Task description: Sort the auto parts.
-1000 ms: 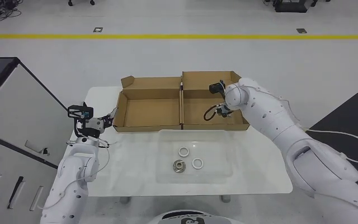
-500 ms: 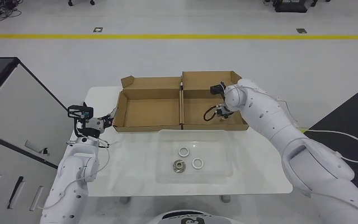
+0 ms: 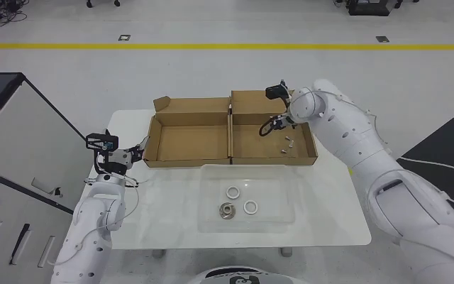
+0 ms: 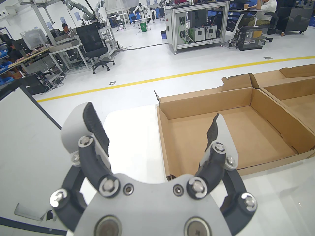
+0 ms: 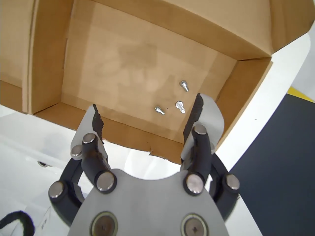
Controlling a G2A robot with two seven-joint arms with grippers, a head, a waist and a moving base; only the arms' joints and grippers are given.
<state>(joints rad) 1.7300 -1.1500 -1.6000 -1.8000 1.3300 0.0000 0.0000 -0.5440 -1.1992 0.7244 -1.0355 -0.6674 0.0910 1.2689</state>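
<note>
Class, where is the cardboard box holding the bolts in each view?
Top view: bolt box beside the empty box, robot's right.
Left wrist view: bolt box just beyond the empty box.
Right wrist view: bolt box ahead, bolts on its floor.
Shared landmark: the empty box.

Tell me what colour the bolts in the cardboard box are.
Shiny silver metal. The bolts show best in the right wrist view, lying on the floor of the brown box.

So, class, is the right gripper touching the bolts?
Apart. Right wrist view: the open right gripper sits clear of the bolts, bare box floor between.
</note>
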